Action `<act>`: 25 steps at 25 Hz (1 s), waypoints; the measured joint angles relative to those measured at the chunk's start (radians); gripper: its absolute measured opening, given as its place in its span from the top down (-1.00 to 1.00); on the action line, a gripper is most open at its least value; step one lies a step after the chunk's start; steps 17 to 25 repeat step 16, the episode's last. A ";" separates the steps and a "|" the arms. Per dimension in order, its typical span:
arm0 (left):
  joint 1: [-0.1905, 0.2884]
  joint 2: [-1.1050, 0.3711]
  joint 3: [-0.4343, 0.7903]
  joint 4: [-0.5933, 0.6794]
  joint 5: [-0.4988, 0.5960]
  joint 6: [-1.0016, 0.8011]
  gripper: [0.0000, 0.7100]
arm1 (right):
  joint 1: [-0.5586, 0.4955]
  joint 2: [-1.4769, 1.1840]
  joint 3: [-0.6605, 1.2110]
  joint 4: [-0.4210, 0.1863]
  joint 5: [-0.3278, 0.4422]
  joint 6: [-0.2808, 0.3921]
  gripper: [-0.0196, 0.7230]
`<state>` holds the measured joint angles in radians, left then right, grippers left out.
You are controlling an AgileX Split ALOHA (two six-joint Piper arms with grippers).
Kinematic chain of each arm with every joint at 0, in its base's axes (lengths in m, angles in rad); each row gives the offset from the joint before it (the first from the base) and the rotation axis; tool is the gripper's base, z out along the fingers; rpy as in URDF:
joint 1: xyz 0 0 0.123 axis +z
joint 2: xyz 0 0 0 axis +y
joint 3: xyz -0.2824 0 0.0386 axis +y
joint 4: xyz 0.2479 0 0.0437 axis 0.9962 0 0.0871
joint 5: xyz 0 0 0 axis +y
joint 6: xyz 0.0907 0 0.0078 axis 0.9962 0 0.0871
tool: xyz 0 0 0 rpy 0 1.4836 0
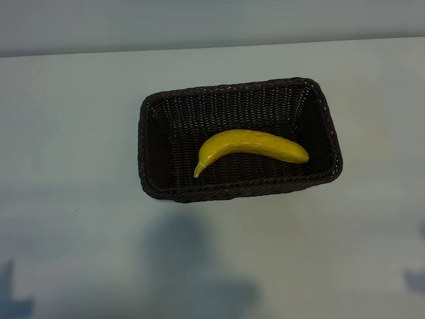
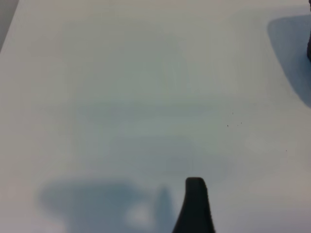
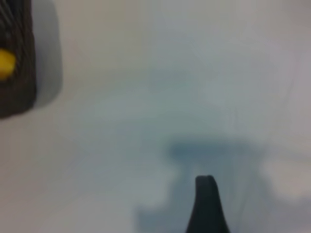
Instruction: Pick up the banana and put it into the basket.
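The yellow banana (image 1: 255, 143) lies inside the dark brown wicker basket (image 1: 154, 153) in the middle of the white table, its stem tip towards the front rim. Neither arm shows in the exterior view. The left wrist view has only one dark fingertip (image 2: 195, 204) of my left gripper over bare table, with nothing held. One dark fingertip (image 3: 207, 206) of my right gripper also hangs over bare table, holding nothing. In the right wrist view a corner of the basket (image 3: 19, 77) and a bit of the banana (image 3: 6, 64) sit far off at the edge.
The white table (image 1: 66, 232) stretches all round the basket, with soft shadows on it near the front edge. A pale wall runs behind its far edge. A dark shape (image 2: 309, 48) shows at the edge of the left wrist view.
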<state>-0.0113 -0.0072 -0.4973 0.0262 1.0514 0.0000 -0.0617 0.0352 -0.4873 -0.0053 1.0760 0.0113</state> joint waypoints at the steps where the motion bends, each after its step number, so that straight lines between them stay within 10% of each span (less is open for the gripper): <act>1: 0.000 0.000 0.000 0.000 0.000 0.000 -0.69 | 0.000 -0.025 0.000 0.000 0.001 0.000 -0.46; 25: 0.000 0.000 0.000 0.000 0.000 0.000 -0.69 | 0.002 -0.042 0.001 -0.015 0.001 0.010 -0.41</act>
